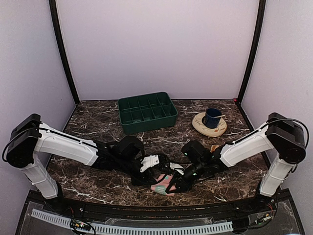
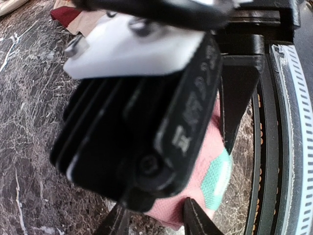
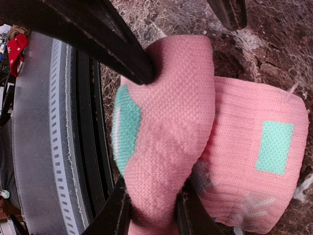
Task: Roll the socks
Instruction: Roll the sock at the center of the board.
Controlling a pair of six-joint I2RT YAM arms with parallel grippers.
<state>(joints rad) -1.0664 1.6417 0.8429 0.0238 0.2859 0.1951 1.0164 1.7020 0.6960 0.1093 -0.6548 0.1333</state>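
**Near the tabletop's (image 1: 98, 122) front edge: pink sock (image 3: 166, 122) pinched**

Folded over on itself, the pink sock lies there. My right end effector (image 3: 151, 196) grasps its fold; my left end effector (image 2: 152, 209) straddles it, released, one finger touching.

Soft, even light from above brightens the pale lilac walls (image 1: 156, 44) and leaves faint shadows on the dark marble tabletop (image 1: 98, 122). The left wrist view blurs a close black ribbed housing (image 2: 132, 132). The right wrist view shows the pink knitted sock (image 3: 166, 132) sharply, though straight lines at the left bow.

Pink sock (image 3: 166, 127) with teal patches, dark green tray (image 1: 146, 125), brown-marbled table (image 1: 98, 122)
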